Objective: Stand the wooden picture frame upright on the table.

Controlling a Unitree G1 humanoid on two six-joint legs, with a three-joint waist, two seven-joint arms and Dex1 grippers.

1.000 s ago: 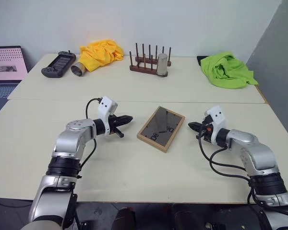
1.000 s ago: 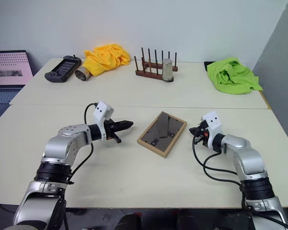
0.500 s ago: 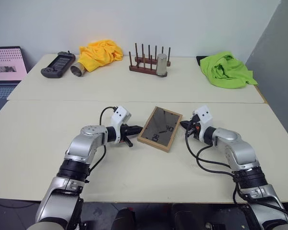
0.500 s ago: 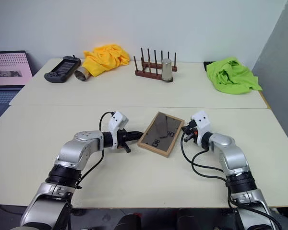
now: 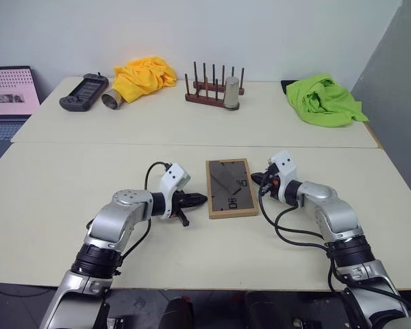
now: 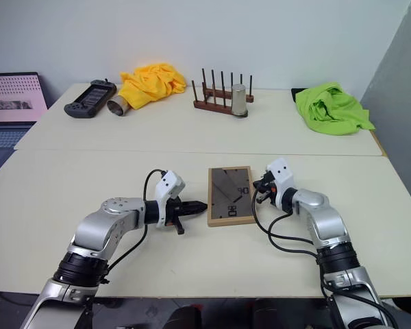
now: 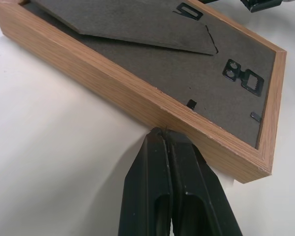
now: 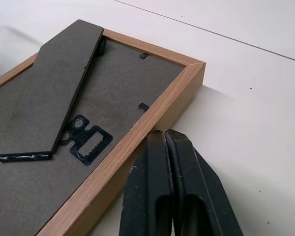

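Left eye view: wooden picture frame (image 5: 229,188) lies back-up on the bench (image 5: 89,171); my closed left tool (image 5: 200,201) and closed right tool (image 5: 255,178) press its opposite edges.

Bright, even light; soft shadows, sharp focus, no glare.

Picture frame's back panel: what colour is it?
Dark grey back panel inside a light-wood border; clearest in the right wrist view.

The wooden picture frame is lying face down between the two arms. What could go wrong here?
Both tools are shut, the left tool and right tool pressing opposite edges of the wooden picture frame. With no real grip, it could slip or skid across the table. Its fold-out stand looks nearly flat, so it might topple once raised.
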